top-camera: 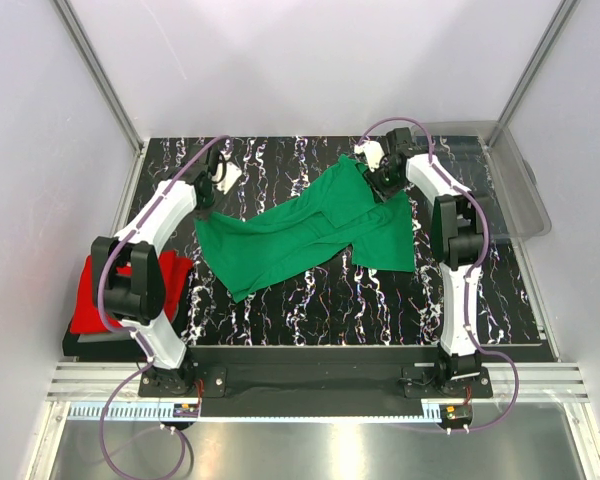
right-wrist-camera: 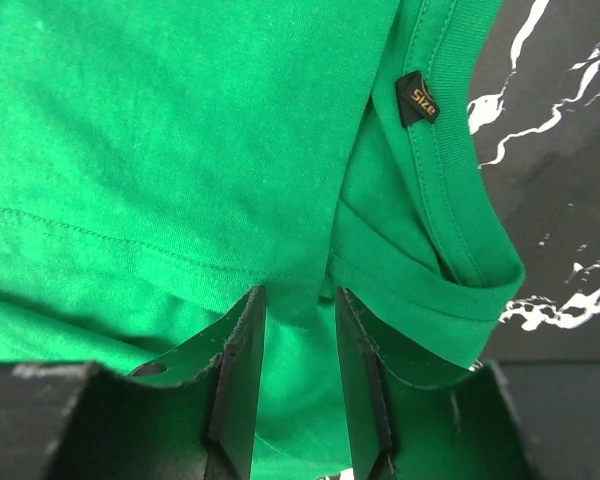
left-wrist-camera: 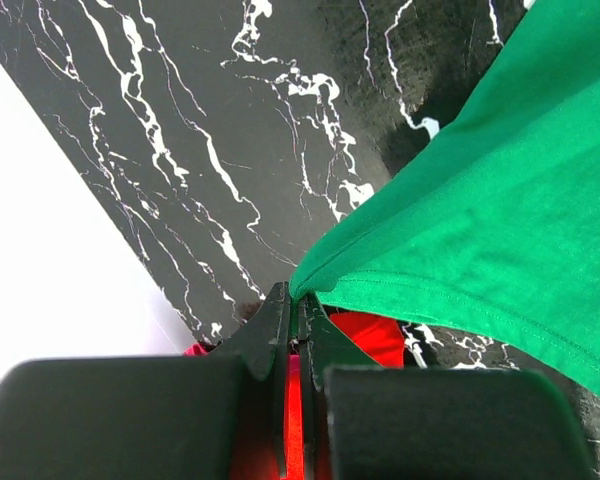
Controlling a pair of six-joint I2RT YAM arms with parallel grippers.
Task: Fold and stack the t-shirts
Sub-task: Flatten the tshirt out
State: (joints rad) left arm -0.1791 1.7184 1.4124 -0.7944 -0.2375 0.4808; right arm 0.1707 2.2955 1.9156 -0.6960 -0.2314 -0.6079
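The green t-shirt lies rumpled across the middle of the marbled table, running from about 8 o'clock to 1 o'clock. It is light, limp cloth that will sag and drag, so I want hems and the collar as holds, not the middle. My left gripper, at 10 o'clock, is clenched on a hem corner, with the arm bent at the elbow and reaching forward. My right gripper, at 1 o'clock, has its arm stretched far and its wrist tipped down. Its jaws stand parted astride a ridge of cloth beside the size tag. A folded red t-shirt waits at 9 o'clock.
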